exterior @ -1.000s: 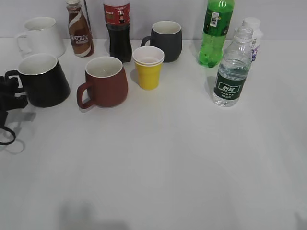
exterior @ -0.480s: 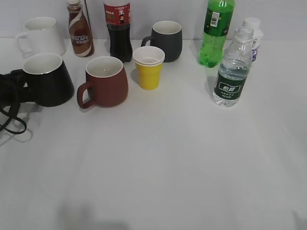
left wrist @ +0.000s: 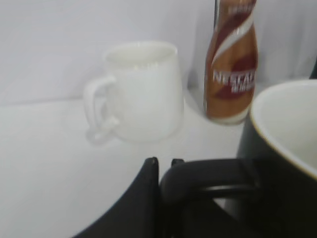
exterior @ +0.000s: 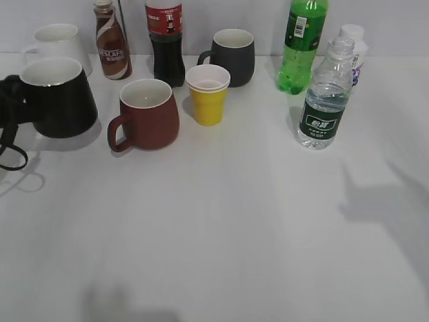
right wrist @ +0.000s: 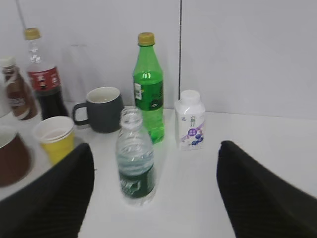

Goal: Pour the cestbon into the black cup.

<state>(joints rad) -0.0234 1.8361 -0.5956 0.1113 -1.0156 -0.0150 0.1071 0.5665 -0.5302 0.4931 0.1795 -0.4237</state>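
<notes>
The black cup (exterior: pixel 59 100) is at the far left of the exterior view, upright and raised slightly above its shadow. My left gripper (exterior: pixel 9 94) is shut on its loop handle (left wrist: pixel 208 179); in the left wrist view the jaws (left wrist: pixel 163 163) pinch the handle beside the cup's white inside (left wrist: pixel 292 124). The cestbon (exterior: pixel 324 97) stands uncapped and upright at the right, with water in it. In the right wrist view my right gripper (right wrist: pixel 154 148) is open, and the cestbon (right wrist: pixel 134 166) stands ahead of the fingers, apart from them. The right gripper is outside the exterior view.
A reddish-brown mug (exterior: pixel 147 114), stacked yellow cups (exterior: pixel 208 94), a dark grey mug (exterior: pixel 231 57), a cola bottle (exterior: pixel 165 41), a Nescafe bottle (exterior: pixel 111 43) and a white mug (exterior: pixel 57 41) fill the back left. A green soda bottle (exterior: pixel 301 43) and a white bottle (exterior: pixel 353 47) stand behind the cestbon.
The black cup has risen and shifted left in my left gripper. A shadow of the right arm has appeared on the table at the right.
</notes>
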